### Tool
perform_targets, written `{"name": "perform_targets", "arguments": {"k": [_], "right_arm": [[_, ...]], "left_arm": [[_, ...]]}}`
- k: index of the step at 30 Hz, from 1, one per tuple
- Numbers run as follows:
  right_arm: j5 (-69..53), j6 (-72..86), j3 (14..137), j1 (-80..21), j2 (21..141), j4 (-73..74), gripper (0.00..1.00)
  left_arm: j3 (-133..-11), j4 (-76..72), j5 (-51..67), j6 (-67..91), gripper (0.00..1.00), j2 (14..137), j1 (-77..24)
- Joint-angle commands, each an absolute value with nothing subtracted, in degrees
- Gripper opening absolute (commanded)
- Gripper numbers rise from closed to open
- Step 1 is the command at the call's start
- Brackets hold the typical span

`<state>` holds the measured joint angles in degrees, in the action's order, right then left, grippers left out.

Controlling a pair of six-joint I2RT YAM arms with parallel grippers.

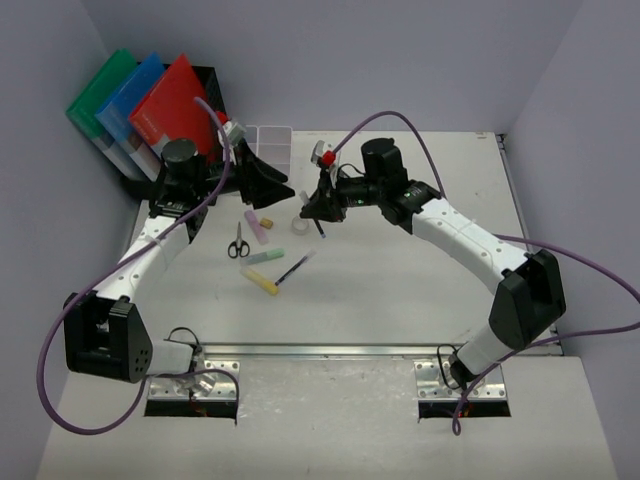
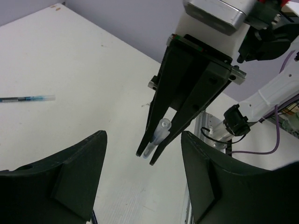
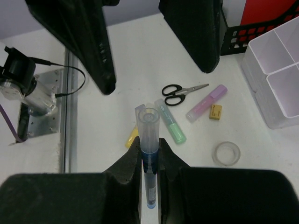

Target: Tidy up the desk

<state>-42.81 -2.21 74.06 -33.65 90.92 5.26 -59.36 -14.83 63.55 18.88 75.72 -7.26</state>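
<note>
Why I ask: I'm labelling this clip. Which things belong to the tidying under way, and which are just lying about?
In the job: desk, right hand shut on a capped pen, open left hand.
Lying about: scissors, purple highlighter, green highlighter, yellow highlighter, tape roll, yellow block, second pen, compartment tray, file rack.

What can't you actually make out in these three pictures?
Top view: the black file rack is mostly hidden behind the folders and the left arm.
Right wrist view: the compartment tray is cut off by the right edge; the yellow highlighter lies mostly behind the held pen.
Left wrist view: a loose pen is cut by the left edge.
Right wrist view: the small yellow block is too small to identify.
</note>
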Motion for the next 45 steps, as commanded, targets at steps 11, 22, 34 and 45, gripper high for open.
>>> {"name": "perform_targets", "arguments": {"k": [11,22,34,45], "right_arm": [[-45.6,4.8,78.6,-33.0,91.5,-1.1,0.00],[-45.6,5.3,79.4,-33.0,92.0,-2.1,0.00],[-44.9,6.1,81.0,-32.3,93.3,-2.0,0.07],[-38.9,10.2,77.4,-24.5,91.2,-0.2,0.99]], "left_arm": [[-65.0,-19.6,64.4,17.7,0.58,78.1,-11.3],[-65.9,-27.4,64.1,26.1,0.32,82.2,-12.4],[-66.3,-26.2,64.2,28.2,0.01,84.7,-13.0],[-82.1,-5.5,44.4,6.9,0.00,92.0,-10.7]]}}
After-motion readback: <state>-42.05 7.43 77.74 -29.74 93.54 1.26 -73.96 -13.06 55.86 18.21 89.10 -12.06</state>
